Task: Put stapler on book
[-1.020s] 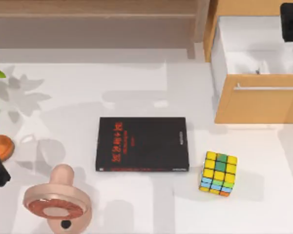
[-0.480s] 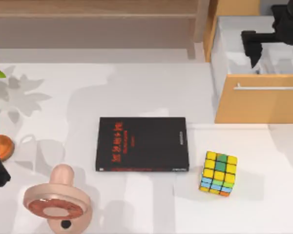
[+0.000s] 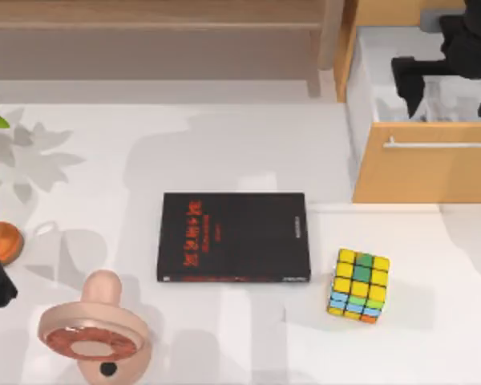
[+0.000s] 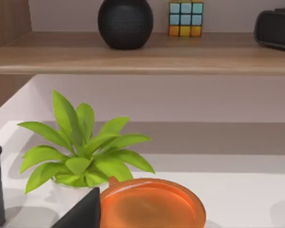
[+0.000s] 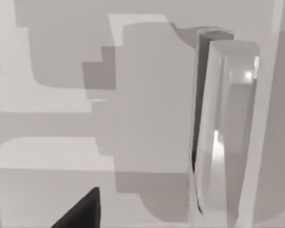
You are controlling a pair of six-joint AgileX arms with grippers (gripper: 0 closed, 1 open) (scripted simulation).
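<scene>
book [image 3: 233, 237]: red characters, unreadable; open drawer [image 3: 421, 164] at table's right rear holds stapler [image 5: 223, 133]; right gripper [image 3: 449, 88] spread open, empty, above it

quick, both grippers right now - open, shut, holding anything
Right gripper: open, holding nothing, over the open drawer where the stapler lies.
Left gripper: parked at the table's left edge; cannot be told.

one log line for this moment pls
right gripper: open over the open drawer, above stapler | left arm: parked at table's left edge | book: flat mid-table, bare | stapler not yet gripped
</scene>
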